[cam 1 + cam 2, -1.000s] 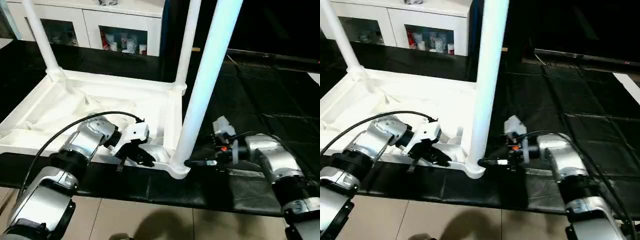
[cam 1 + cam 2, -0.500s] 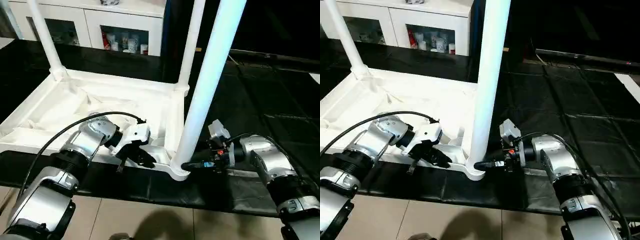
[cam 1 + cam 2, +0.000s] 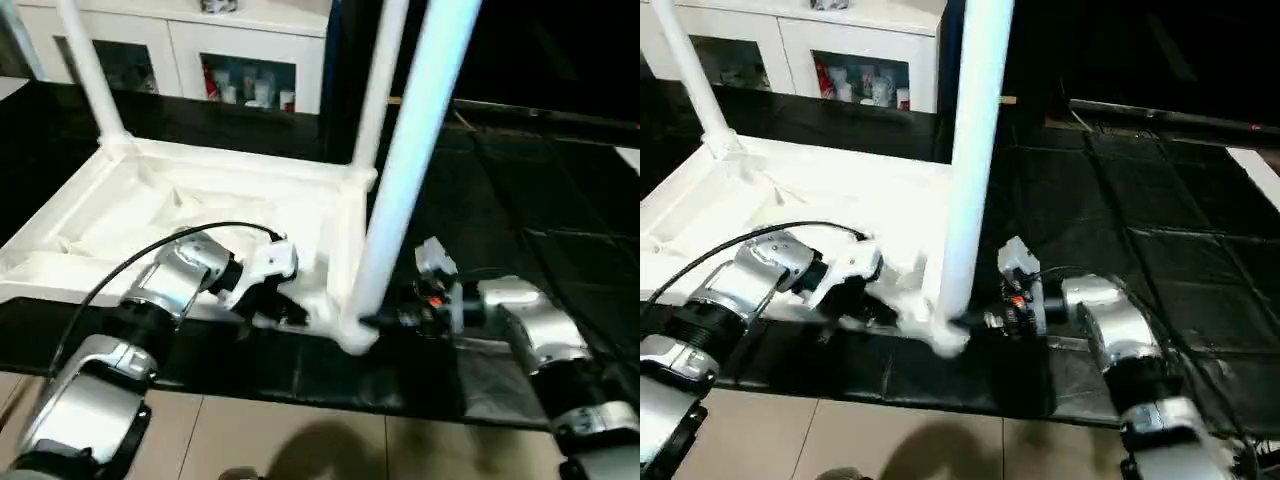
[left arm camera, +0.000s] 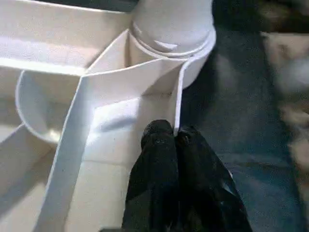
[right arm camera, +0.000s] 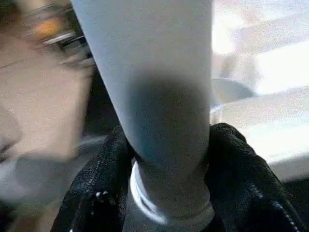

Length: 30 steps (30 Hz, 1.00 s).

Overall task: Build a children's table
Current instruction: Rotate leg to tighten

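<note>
While the children's table [image 3: 200,215] lies upside down on the black mat [image 3: 520,190], the left gripper [image 4: 173,137] pinches the thin rim wall beside the near corner socket, fingers tight together. Over on the right, the right gripper [image 5: 166,159] wraps both fingers around the near leg [image 3: 405,170] at its base. Leg tops run out of frame, and the near corner is smeared by blur.

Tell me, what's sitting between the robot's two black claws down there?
The near table leg stands between them, seen from the head: the right gripper closes around its base, the shut left gripper pinches the tabletop's rim beside it.
</note>
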Motion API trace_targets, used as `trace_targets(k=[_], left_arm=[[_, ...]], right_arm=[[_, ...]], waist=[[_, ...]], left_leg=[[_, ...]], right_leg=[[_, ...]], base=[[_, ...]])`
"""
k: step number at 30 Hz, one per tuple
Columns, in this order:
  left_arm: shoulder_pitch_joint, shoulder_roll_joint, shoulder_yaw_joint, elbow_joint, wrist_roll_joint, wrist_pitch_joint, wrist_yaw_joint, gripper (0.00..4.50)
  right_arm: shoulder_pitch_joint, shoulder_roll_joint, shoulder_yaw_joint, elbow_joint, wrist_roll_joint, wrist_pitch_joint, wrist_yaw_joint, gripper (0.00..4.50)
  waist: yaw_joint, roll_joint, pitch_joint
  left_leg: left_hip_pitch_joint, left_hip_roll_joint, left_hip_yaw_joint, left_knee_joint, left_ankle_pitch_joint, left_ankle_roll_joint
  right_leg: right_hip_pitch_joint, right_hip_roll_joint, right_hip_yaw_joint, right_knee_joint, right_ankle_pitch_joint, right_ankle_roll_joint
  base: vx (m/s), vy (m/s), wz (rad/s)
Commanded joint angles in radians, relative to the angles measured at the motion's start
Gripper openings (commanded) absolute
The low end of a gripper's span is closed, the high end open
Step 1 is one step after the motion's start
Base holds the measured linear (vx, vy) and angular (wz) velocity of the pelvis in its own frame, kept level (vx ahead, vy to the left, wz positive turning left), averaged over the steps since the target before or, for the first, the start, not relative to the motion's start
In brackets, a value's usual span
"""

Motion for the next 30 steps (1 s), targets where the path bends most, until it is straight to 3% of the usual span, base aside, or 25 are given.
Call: trace_targets(k=[1, 2, 4, 7, 11, 12, 13, 16, 17, 20, 28, 29, 30], left_arm=[[-0.035, -0.129, 0.004, 0.039, -0.031, 0.071, 0.153, 0.0], [-0.044, -0.144, 0.012, 0.051, -0.033, 0.087, 0.181, 0.0], [-0.079, -0.19, 0.04, 0.092, -0.038, 0.13, 0.283, 0.0], [-0.129, -0.249, 0.071, 0.153, -0.046, 0.144, 0.401, 0.0], [-0.179, -0.298, 0.119, 0.223, -0.041, 0.133, 0.536, 0.0], [-0.183, -0.301, 0.125, 0.228, -0.04, 0.13, 0.543, 0.0], [-0.186, -0.302, 0.126, 0.232, -0.037, 0.127, 0.545, 0.0], [-0.18, -0.287, 0.116, 0.233, -0.026, 0.115, 0.527, 0.0], [-0.172, -0.271, 0.103, 0.229, -0.014, 0.099, 0.507, 0.0], [-0.161, -0.245, 0.093, 0.226, -0.005, 0.077, 0.473, 0.0], [-0.121, -0.145, 0.058, 0.186, 0.012, -0.003, 0.286, 0.0], [-0.106, -0.12, 0.038, 0.168, 0.015, -0.022, 0.224, 0.0], [-0.106, -0.12, 0.038, 0.168, 0.015, -0.022, 0.224, 0.0]], right_arm=[[-0.027, 0.095, 0.009, 0.034, -0.035, 0.039, -0.216, 2.0], [-0.036, 0.112, 0.001, 0.047, -0.044, 0.048, -0.269, 2.0], [-0.068, 0.162, -0.039, 0.083, -0.048, 0.092, -0.42, 1.99], [-0.103, 0.227, -0.064, 0.109, -0.053, 0.129, -0.561, 1.98], [-0.123, 0.284, -0.062, 0.12, -0.081, 0.133, -0.651, 1.98], [-0.122, 0.291, -0.068, 0.118, -0.076, 0.132, -0.654, 2.31], [-0.119, 0.295, -0.07, 0.113, -0.08, 0.127, -0.66, 2.64], [-0.103, 0.287, -0.062, 0.092, -0.087, 0.107, -0.64, 2.7], [-0.091, 0.277, -0.055, 0.079, -0.086, 0.089, -0.619, 3.01], [-0.07, 0.248, -0.05, 0.056, -0.083, 0.072, -0.578, 3.2], [0.001, 0.076, -0.041, -0.015, -0.046, 0.02, -0.3, 4.04], [0.005, 0.023, -0.041, -0.002, -0.054, -0.015, -0.234, 4.08], [0.005, 0.023, -0.041, -0.002, -0.054, -0.015, -0.234, 4.15]], waist=[[-0.012, 0.004, -0.054], [-0.018, 0.003, -0.054], [-0.034, 0.004, -0.055], [-0.055, 0.004, -0.059], [-0.049, 0.005, -0.063], [-0.048, 0.004, -0.062], [-0.046, 0.003, -0.062], [-0.044, 0.003, -0.065], [-0.043, 0.004, -0.066], [-0.042, 0.005, -0.066], [-0.036, 0.004, -0.063], [-0.036, -0.004, -0.062], [-0.035, -0.002, -0.063]], left_leg=[[0.02, 0.084, -0.047, -0.072, -0.206, -0.007], [0.027, 0.082, -0.049, -0.072, -0.227, -0.019], [0.022, 0.082, -0.054, -0.074, -0.241, -0.023], [0.011, 0.081, -0.057, -0.074, -0.228, -0.014], [0.017, 0.075, -0.047, -0.068, -0.188, 0.015], [0.015, 0.077, -0.048, -0.069, -0.182, 0.018], [0.014, 0.078, -0.048, -0.07, -0.175, 0.025], [0.013, 0.081, -0.047, -0.07, -0.162, 0.032], [0.01, 0.082, -0.046, -0.07, -0.14, 0.039], [0.008, 0.08, -0.046, -0.07, -0.133, 0.048], [0.007, 0.084, -0.044, -0.07, -0.151, 0.067], [0.005, 0.084, -0.044, -0.07, -0.154, 0.065], [0.003, 0.082, -0.046, -0.069, -0.156, 0.063]], right_leg=[[0.033, -0.138, 0.079, -0.106, -0.458, -0.108], [0.028, -0.138, 0.076, -0.112, -0.502, -0.098], [0.034, -0.139, 0.072, -0.116, -0.524, -0.09], [0.041, -0.139, 0.075, -0.112, -0.455, -0.098], [0.036, -0.133, 0.081, -0.107, -0.376, -0.12], [0.038, -0.134, 0.082, -0.104, -0.361, -0.123], [0.039, -0.133, 0.082, -0.101, -0.338, -0.129], [0.042, -0.135, 0.083, -0.095, -0.3, -0.142], [0.043, -0.135, 0.085, -0.088, -0.251, -0.151], [0.045, -0.135, 0.084, -0.086, -0.226, -0.161], [0.048, -0.135, 0.082, -0.091, -0.257, -0.15], [0.049, -0.135, 0.08, -0.091, -0.282, -0.149], [0.049, -0.138, 0.08, -0.092, -0.297, -0.144]], base=[[0.0, 0.0, 0.0], [0.0, 0.0, 0.0], [0.0, 0.0, 0.0], [0.0, 0.0, 0.0], [0.0, 0.0, 0.0], [0.0, 0.0, 0.0], [0.0, 0.0, 0.0], [0.0, 0.0, 0.0], [0.0, 0.0, 0.0], [0.0, 0.0, 0.0], [0.0, 0.0, 0.0], [0.0, 0.0, 0.0], [0.0, 0.0, 0.0]])
